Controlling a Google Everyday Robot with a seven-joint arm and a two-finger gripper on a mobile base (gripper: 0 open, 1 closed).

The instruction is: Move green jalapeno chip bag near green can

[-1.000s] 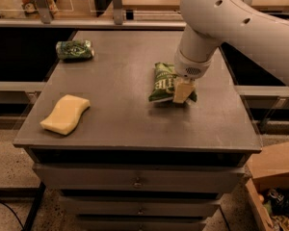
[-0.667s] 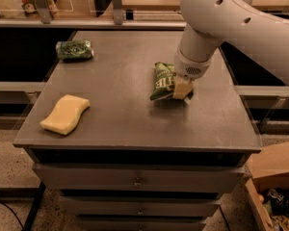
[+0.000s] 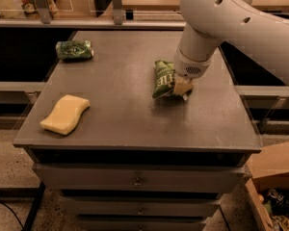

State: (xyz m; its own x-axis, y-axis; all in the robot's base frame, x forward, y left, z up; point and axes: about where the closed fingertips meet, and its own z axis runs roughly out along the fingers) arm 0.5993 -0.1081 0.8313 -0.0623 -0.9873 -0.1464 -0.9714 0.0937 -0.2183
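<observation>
Lettering on chip bag (image 3: 163, 78) unreadable; tool (image 3: 182, 86) at its right

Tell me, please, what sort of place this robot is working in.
Likely a lab or office test area: a grey drawer cabinet, a cardboard box on the floor, and the gripper at the green jalapeno chip bag.

Dim, warm overhead light. Soft glare mid worktop (image 3: 135, 109), arm (image 3: 231, 18) top bright. Gripper (image 3: 182, 88) low over worktop's right-centre, small shadow under it. Floor (image 3: 9, 177) speckled beige.
</observation>
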